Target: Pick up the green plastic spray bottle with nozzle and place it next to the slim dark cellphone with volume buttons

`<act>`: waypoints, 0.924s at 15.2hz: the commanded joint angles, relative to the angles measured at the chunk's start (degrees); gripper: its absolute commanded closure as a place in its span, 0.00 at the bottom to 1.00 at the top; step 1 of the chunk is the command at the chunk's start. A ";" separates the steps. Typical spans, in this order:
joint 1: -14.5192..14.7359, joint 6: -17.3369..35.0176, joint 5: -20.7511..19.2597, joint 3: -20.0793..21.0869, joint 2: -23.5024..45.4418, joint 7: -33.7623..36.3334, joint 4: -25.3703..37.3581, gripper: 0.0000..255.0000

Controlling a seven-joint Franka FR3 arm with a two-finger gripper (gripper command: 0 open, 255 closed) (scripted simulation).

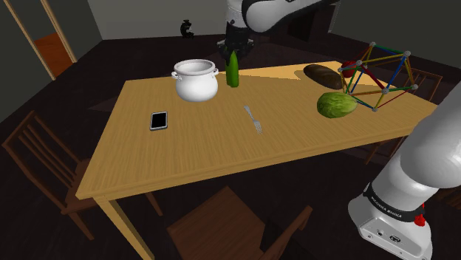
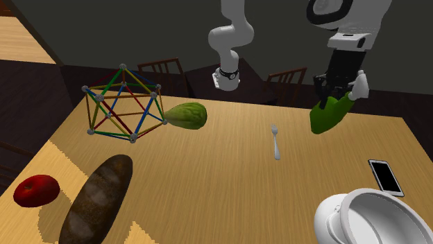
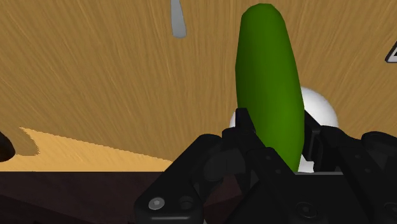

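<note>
**Bottle clamped at far table edge, phone well apart**

The gripper [image 2: 338,90] is clenched on the top of the green bottle [image 2: 330,114], with a black finger on each side of it in the wrist view. The bottle hangs tilted in the second exterior view, by the table's far edge in the shoulder view. Cannot tell whether its base touches the wood.

A white pot [image 1: 196,80] sits just beside the bottle, on the shoulder view's left. The dark phone [image 1: 158,120] lies flat, well apart from the bottle and past the pot, near the table's [image 1: 207,159] left edge in that view. A fork [image 1: 254,118] lies mid-table.

The wide bare wood between phone and fork runs on to the near edge.

A bread loaf [image 1: 323,75], a green vegetable [image 1: 336,104], a red apple [image 2: 36,190] and a rod-and-ball frame [image 1: 373,74] crowd the shoulder view's right end. A chair [image 1: 41,159] stands at the left edge and another chair [image 1: 229,225] at the near edge.
</note>
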 commanded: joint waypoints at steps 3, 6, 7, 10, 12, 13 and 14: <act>2.11 -0.91 -3.55 2.74 4.99 6.61 3.79 1.00; 4.18 -1.83 -6.46 4.28 9.20 11.37 7.06 1.00; 4.96 -2.23 -7.44 4.70 10.69 12.89 8.30 1.00; 7.53 -3.66 -10.32 5.69 15.42 17.15 12.48 1.00; 9.46 -4.81 -12.13 6.09 18.76 19.70 15.66 1.00; 10.44 -5.44 -13.01 6.28 20.50 20.89 17.38 1.00; 11.51 -6.10 -13.84 6.37 22.26 21.99 19.19 1.00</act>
